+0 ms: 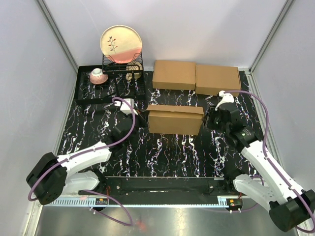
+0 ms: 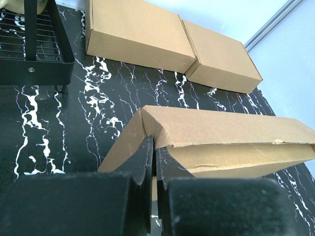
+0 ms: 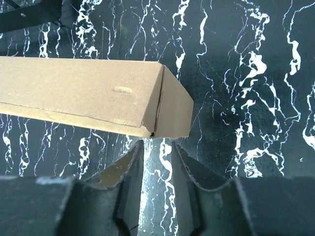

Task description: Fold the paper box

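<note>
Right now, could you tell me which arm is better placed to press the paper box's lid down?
Probably the left arm: the left fingers, shut, are at the end of the paper box where its lid gapes, while the right fingers stand apart, just off the other corner, holding nothing.

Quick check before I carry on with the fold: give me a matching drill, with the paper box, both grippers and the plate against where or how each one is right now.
Things:
1. paper box
2. left gripper
3. right gripper
4. plate

Places or states:
A. open, nothing in it, just off the box's right end
B. standing on edge in the wire rack, far left
C. shut, at the box's left end
D. middle of the table, between the two grippers

Pairs: 1-D, 2-C, 3-A, 4-B
</note>
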Tool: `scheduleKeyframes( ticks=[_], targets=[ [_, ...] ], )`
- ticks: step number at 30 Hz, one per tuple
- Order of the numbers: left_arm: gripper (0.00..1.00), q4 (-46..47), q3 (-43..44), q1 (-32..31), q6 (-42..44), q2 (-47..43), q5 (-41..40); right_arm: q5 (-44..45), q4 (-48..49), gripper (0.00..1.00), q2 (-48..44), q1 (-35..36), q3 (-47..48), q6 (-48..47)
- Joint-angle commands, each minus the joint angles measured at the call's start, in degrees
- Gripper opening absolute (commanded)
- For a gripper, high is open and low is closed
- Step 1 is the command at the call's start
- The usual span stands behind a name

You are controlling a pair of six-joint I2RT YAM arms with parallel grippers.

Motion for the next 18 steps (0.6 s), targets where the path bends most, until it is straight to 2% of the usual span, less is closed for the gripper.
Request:
scheduleKeyframes(
  ticks=[1,5,8,13,18],
  targets=[
    [0.0,-20.6,-2.9,-1.5,-0.5,2.4,4.0,1.6,-3.3,0.37,-3.0,0.4,5.8,-2.1],
    [0.0,-21.3,-2.6,-1.5,-0.6,2.6,4.1,1.3,-4.2,0.39,-5.2,0.4,7.9,-2.6],
    [0.0,-21.4,-2.3,-1.5,-0.3,2.5,4.2,0.4,-0.9,0.36,-7.4,0.3,8.6,-1.4],
    [0.0,-22.0,-2.0,-1.5,-0.1,1.8,3.9,-4.6,7.2,0.05,-4.6,0.4,5.7,2.6],
    [0.01,-23.0,-1.2,-1.5,0.2,1.5,4.4,-8.2,13.3,0.0,2.4,0.4,2.0,5.3]
  ],
)
